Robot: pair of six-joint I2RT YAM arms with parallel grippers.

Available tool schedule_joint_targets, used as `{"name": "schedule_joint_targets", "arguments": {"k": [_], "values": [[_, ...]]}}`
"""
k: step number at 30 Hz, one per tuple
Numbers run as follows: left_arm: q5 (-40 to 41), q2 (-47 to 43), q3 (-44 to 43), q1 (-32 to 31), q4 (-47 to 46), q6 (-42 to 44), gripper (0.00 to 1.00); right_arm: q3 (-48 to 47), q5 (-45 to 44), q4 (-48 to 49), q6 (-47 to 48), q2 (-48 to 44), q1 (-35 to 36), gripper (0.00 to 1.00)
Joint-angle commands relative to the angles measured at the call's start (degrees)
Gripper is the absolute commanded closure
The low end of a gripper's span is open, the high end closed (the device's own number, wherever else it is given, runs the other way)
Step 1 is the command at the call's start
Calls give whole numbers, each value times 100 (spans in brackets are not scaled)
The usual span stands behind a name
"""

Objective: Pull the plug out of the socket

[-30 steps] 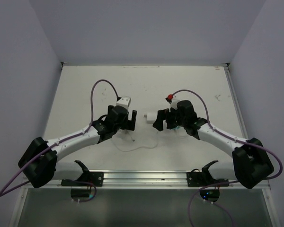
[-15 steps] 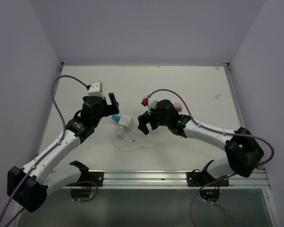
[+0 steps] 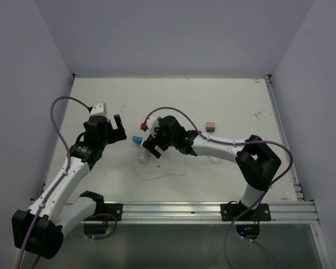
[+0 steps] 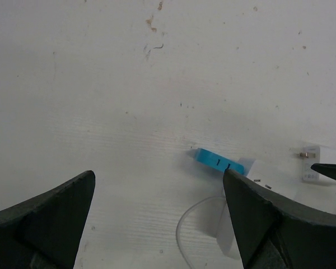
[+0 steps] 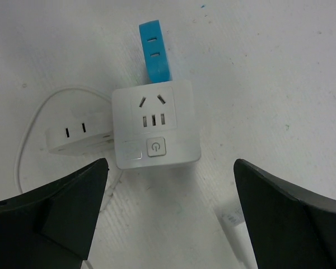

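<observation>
A white socket cube [image 5: 155,124] lies flat on the table with a blue plug [image 5: 155,50] stuck into its left side. A white adapter [image 5: 78,134] with a thin clear cable [image 5: 28,140] sits against its near side. My right gripper [image 5: 171,207] is open and empty, just short of the cube, jaws wide apart. In the top view it [image 3: 150,147] covers most of the cube, and the blue plug [image 3: 137,139] pokes out to the left. My left gripper [image 3: 115,125] is open and empty, left of the plug. The left wrist view shows the plug [image 4: 218,161] ahead of its right finger [image 4: 257,218].
A small brown block [image 3: 210,126] lies on the table just beyond the right forearm. The clear cable loops toward the near edge [image 3: 157,175]. A white tag or cable end [image 5: 235,216] lies by my right gripper's right finger. Walls close the table on three sides.
The right gripper has moved left and now hangs over the socket cube. The left gripper has swung left and back, away from the cube. The cube and plug lie where they were half a second ago.
</observation>
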State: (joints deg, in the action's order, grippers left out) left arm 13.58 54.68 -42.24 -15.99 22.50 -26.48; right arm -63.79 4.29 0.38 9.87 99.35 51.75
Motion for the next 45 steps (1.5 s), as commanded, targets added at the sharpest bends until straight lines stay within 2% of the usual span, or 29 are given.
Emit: {"name": "schedule_joint_targets", "arguments": {"k": [1,13,16,20,21,26,27,30,31,38,43,45], "values": [[-66,-212,189,78,9,231,1,-476,-139,-231,393,250,20,1],[-23,-203,251,175,-70,266,1,-881,-34,-407,411,884,55,1],[-31,-203,251,184,-79,275,1,-907,-8,-390,411,963,64,4],[-40,-203,260,184,-88,266,1,-855,-8,-276,428,963,64,19],[-66,-212,260,184,-88,266,1,-811,-8,-206,419,946,64,30],[-207,-247,304,193,-158,284,1,-731,-8,-73,393,885,64,61],[-233,-264,321,193,-176,292,1,-688,-8,-73,376,867,64,72],[-330,-282,339,193,-211,327,1,-618,-139,137,305,805,55,88],[-426,-308,339,184,-263,336,1,-582,-200,181,227,744,55,98],[-1269,-467,541,184,-685,512,2,67,-833,489,-336,323,-156,100],[-2525,-370,761,131,-1247,354,7,586,-1097,559,-652,-64,-226,100],[-2554,-352,814,-17,-1353,275,8,867,-1124,577,-749,-327,-270,100]]}}
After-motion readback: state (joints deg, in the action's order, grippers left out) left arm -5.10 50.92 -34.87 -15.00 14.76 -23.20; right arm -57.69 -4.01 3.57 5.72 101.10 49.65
